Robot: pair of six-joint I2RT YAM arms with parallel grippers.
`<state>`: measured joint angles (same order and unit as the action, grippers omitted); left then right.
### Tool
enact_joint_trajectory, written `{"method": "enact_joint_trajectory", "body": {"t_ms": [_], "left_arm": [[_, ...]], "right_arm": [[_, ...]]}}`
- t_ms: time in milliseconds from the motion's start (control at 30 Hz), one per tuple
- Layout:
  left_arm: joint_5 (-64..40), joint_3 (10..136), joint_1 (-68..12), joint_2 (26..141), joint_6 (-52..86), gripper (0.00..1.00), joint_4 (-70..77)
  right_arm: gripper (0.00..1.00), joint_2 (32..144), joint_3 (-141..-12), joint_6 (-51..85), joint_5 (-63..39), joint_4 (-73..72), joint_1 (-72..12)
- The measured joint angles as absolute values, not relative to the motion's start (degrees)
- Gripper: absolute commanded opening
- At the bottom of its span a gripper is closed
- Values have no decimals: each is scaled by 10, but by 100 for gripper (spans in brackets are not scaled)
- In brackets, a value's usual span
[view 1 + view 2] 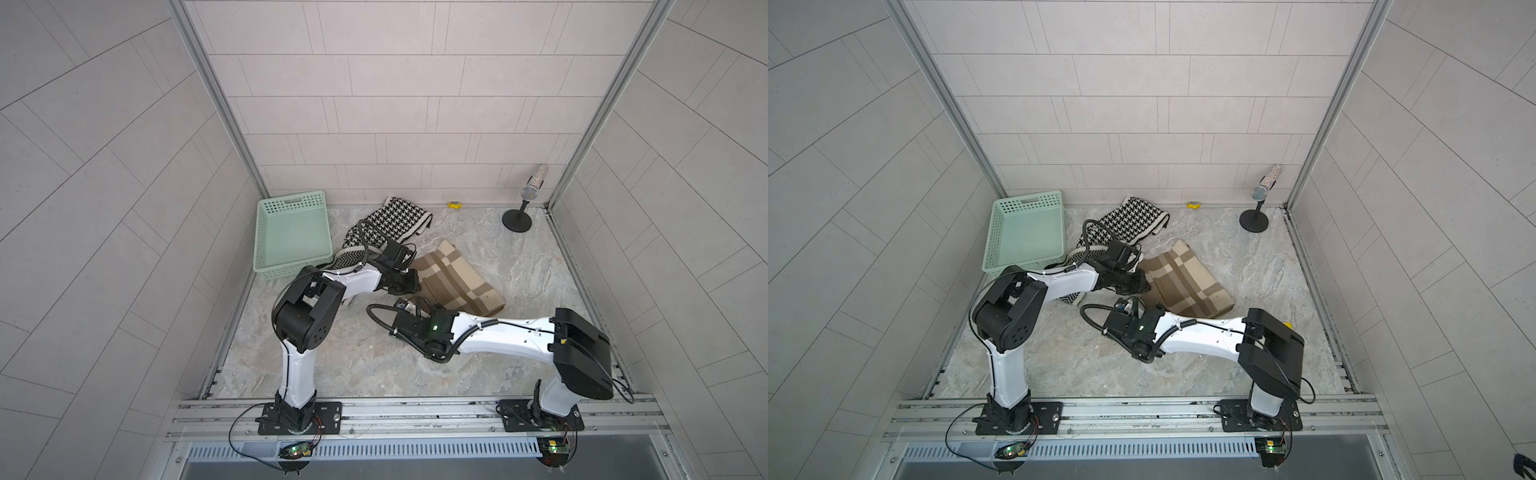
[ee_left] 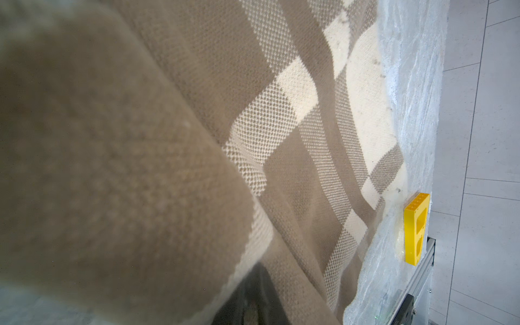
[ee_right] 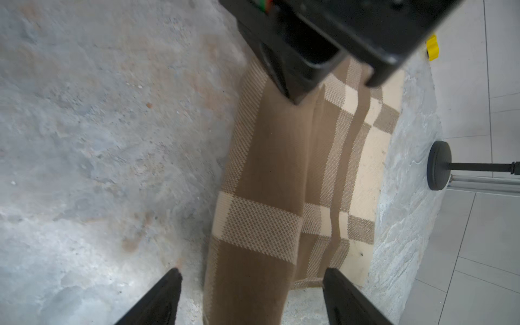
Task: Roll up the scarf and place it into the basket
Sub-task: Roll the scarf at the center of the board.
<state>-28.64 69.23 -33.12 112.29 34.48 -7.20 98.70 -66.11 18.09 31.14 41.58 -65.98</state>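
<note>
The left gripper [image 1: 410,282] is pinching the rolled scarf [image 1: 461,278] mid-worktop, likely keeping it from unwinding, while the right gripper [image 3: 251,271] is straddling its other end, jaws gaping.

The right gripper [image 3: 251,271] stands spread astride the rolled edge of the beige-and-cream checked knit scarf [image 3: 270,174] on the grey marbled tabletop [image 3: 98,140]; farther along, the black left gripper [image 3: 294,94] seems to pinch that roll.

I can read no writing, label, brand or number anywhere: none on the basket [image 1: 262,237], the beige checked scarf [image 1: 457,276] or the yellow block [image 2: 416,230].
</note>
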Motion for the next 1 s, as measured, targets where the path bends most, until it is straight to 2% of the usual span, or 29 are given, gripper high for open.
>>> {"method": "enact_joint_trajectory", "body": {"t_ms": [300,400,467,500,600,633,767,833,1000], "left_arm": [[-296,693,-330,1126,348,16,-69],[-298,693,-330,1126,349,17,-69],[-299,693,-330,1126,350,20,-69],[-300,693,-330,1126,350,25,-69],[-305,695,-328,1124,350,40,-67],[-306,695,-325,1121,351,45,-68],[-297,686,-314,1088,355,65,-83],[-280,673,-300,1056,360,71,-96],[-216,640,-259,944,359,73,-132]], "right_arm": [[80,1058,-641,169,331,392,-642],[74,1061,-632,168,335,378,-629],[63,1063,-627,167,334,365,-622],[57,1065,-625,168,335,359,-619],[26,1074,-620,176,336,344,-611],[22,1077,-618,178,332,339,-609],[14,1078,-613,189,324,331,-607],[12,1067,-608,196,309,327,-603],[6,999,-575,224,191,304,-580]]}}
